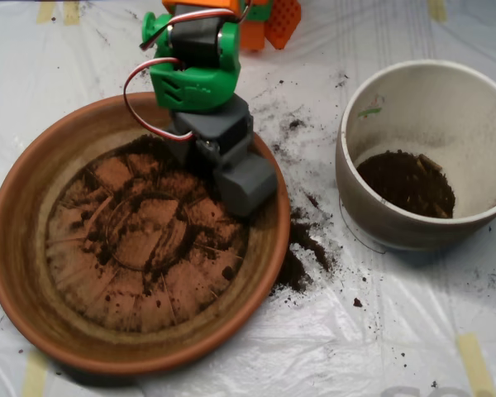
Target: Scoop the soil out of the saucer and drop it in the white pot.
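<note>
Hand, jaws' state impossible to tell, sits low over the saucer's right rim — thin soil smeared inside, white pot well right — so lifting carelessly could scatter more crumbs onto the bench.

saucer left, thin soil smears (ridges showing) | white pot right, upright, soil inside

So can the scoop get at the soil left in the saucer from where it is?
Probably yes: the scoop hangs over the saucer's right inner edge, nothing between it and the thin soil on the base.
</note>
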### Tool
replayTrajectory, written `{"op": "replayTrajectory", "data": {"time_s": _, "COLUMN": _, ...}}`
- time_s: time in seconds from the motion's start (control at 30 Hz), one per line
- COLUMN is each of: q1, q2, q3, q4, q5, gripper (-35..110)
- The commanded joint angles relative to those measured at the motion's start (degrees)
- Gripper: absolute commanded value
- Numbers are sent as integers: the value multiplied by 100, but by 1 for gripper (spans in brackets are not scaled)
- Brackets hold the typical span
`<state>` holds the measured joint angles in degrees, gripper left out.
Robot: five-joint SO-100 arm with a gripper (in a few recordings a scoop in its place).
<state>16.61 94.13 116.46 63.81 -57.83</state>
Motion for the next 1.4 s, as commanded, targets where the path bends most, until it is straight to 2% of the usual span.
{"op": "replayTrajectory", "data": {"time_s": 0.0, "q1": 141, "q2": -97, "q3": -299, "q4": 70, "q5": 123, "gripper": 33}}
{"op": "replayTrajectory", "data": {"time_s": 0.23, "q1": 369, "q2": -1107, "q3": -1538, "q4": 308, "q5": 1099, "gripper": 36}}
{"op": "replayTrajectory", "data": {"time_s": 0.33, "q1": 352, "q2": -1389, "q3": -1837, "q4": 457, "q5": 1169, "gripper": 36}}
{"op": "replayTrajectory", "data": {"time_s": 0.63, "q1": 220, "q2": -686, "q3": -976, "q4": 334, "q5": 264, "gripper": 31}}
{"op": "replayTrajectory", "data": {"time_s": 0.97, "q1": 580, "q2": -360, "q3": -782, "q4": 396, "q5": -431, "gripper": 15}}
{"op": "replayTrajectory", "data": {"time_s": 1.37, "q1": 993, "q2": -185, "q3": -413, "q4": 492, "q5": -1512, "gripper": 22}}
